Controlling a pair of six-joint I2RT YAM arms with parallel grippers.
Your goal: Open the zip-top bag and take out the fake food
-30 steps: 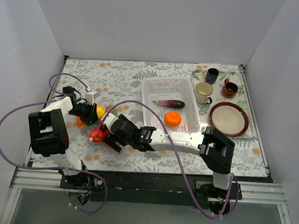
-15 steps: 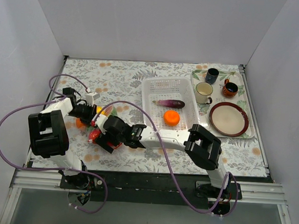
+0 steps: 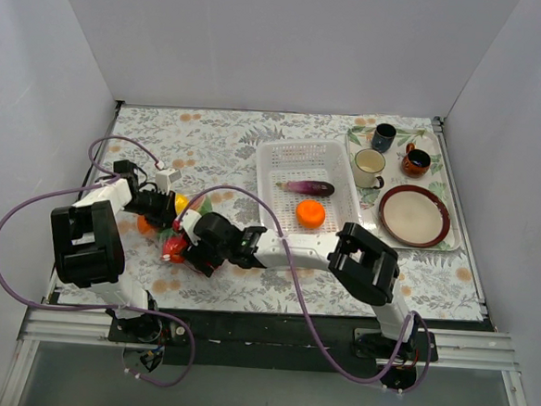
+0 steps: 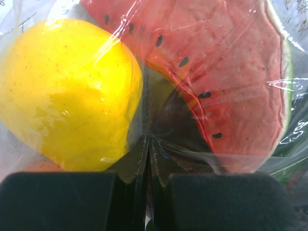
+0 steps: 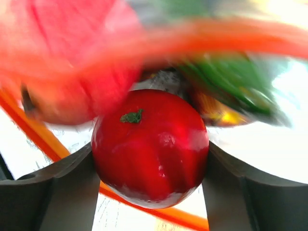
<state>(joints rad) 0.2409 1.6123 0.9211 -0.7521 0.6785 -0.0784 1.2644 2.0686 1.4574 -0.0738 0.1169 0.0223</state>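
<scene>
The zip-top bag (image 3: 169, 222) lies at the left of the table with fake food in it. My left gripper (image 3: 162, 207) is shut on a fold of the bag's clear plastic (image 4: 161, 144); a yellow fruit (image 4: 67, 91) and a watermelon slice (image 4: 226, 72) press against the film just beyond it. My right gripper (image 3: 180, 248) is shut on a glossy red fruit (image 5: 149, 144) at the bag's mouth, with the red-orange zip strip (image 5: 43, 139) under it and a green pepper (image 5: 231, 77) blurred behind. The red fruit also shows in the top view (image 3: 172, 247).
A white perforated basket (image 3: 265, 151) at centre holds a purple eggplant (image 3: 309, 187) and an orange (image 3: 311, 213). At the back right a tray (image 3: 439, 150) carries three mugs, and a red-rimmed plate (image 3: 414, 216) sits on it in front of them.
My right arm's elbow has swung left and its gripper has shifted slightly left at the bag's mouth, its fingers having just closed on the red fruit. The left gripper has barely moved.
</scene>
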